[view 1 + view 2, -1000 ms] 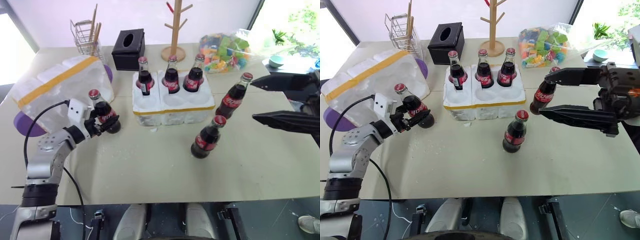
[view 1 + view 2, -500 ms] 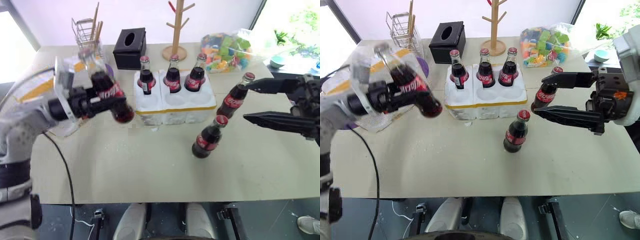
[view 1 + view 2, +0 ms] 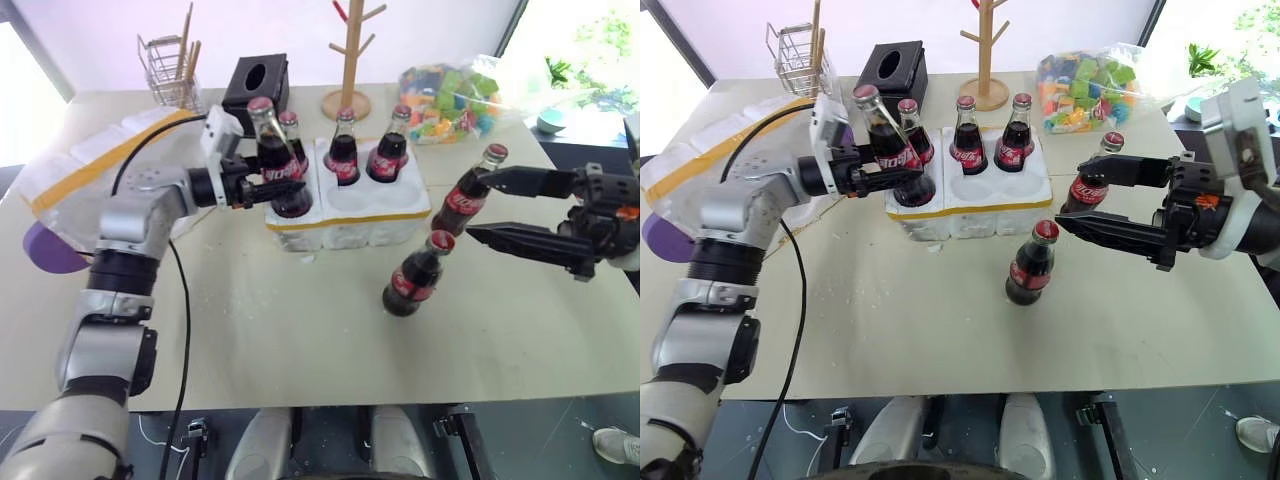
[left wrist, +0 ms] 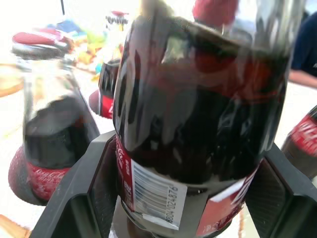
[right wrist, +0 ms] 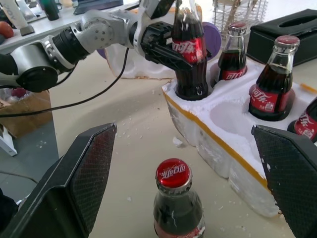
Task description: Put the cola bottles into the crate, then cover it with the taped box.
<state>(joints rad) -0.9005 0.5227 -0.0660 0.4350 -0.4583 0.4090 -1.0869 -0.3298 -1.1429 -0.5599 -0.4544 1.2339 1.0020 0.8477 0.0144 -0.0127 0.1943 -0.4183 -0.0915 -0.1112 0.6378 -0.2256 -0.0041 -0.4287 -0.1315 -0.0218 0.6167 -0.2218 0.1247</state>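
Now we take the scene from the biggest thing down. On the tabletop (image 3: 300,330) the taped box (image 3: 95,170) lies at our far left, well apart from the work and not yet needed. The crate (image 3: 345,215) sits in the middle, its yellow band facing us, with three cola bottles standing in the back row of wells: one (image 3: 291,140) at the left, one (image 3: 343,158) in the middle, one (image 3: 388,155) at the right.

Our left tool (image 3: 262,185) is pinching a fourth bottle (image 3: 885,145) around its labelled belly. The right wrist view shows that bottle's base (image 5: 190,89) already down in the front-left well, its long axis close to upright and leaning only a little. So the relation that matters is straight down: the well is directly beneath the bottle, and we judge that what remains is to settle it and let go.

Two bottles stand loose on the tabletop to the right of the crate. The near one (image 3: 412,275) is just in front of the crate's right corner; the far one (image 3: 472,192) stands beside its right end. Our right tool (image 3: 478,208) hangs with its fingers spread wide, level, pointing toward the crate, and nothing is between its fingertips as far as we can tell. That arm is clearly the nearer one for both.
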